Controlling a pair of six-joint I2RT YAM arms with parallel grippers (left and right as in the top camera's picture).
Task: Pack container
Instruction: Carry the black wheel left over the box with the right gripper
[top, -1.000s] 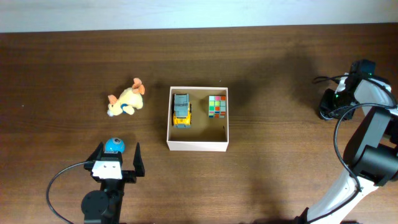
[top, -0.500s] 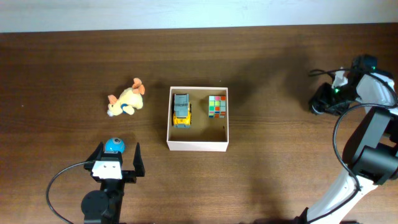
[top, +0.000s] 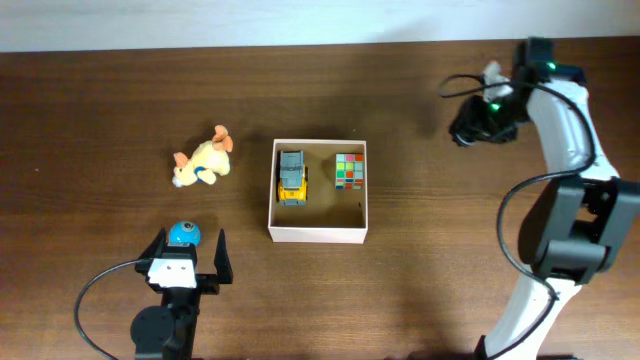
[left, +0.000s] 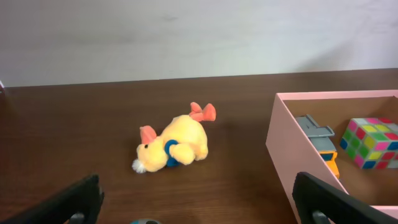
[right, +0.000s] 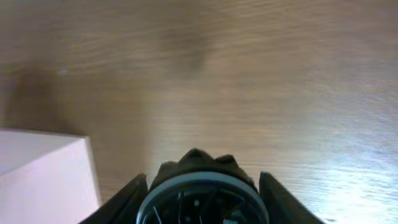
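Observation:
The container (top: 318, 235), a square white-walled box with a tan inside, sits mid-table and holds a yellow-grey toy truck (top: 291, 177) and a colour cube (top: 349, 171). A yellow plush duck (top: 203, 162) lies to its left. A small blue round toy (top: 183, 234) lies just ahead of my open left gripper (top: 188, 256). The left wrist view shows the duck (left: 174, 146), the container wall (left: 292, 143) and my open left gripper (left: 202, 208). My right gripper (top: 472, 125) is shut on a black wheel-like toy (right: 202, 186), above the table to the right of the container (right: 43, 174).
The right arm's cable (top: 545, 180) loops over the right side of the table. A pale wall (left: 199, 37) runs along the far edge. Bare dark wood (top: 440, 250) lies between the container and the right arm's base.
My right gripper has swung from the right edge leftward and toward the far side, nearer the container, carrying the black toy. The left arm and the other toys have not moved.

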